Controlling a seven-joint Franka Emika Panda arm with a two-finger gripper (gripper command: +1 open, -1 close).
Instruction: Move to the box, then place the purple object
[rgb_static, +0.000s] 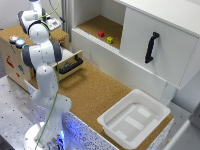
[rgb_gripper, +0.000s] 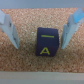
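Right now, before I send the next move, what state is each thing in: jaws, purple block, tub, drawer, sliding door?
gripper: jaws open, above the block, not touching it.
purple block: resting on the cork, letter A face showing, not gripped.
white tub: upright on the cork top, nothing in it.
drawer: pulled out.
sliding door: pushed toward the exterior view's right, shelf exposed with a red block and a yellow block.

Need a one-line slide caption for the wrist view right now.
Open fingers hover above a dark purple cube marked with a yellow A, resting on cork.
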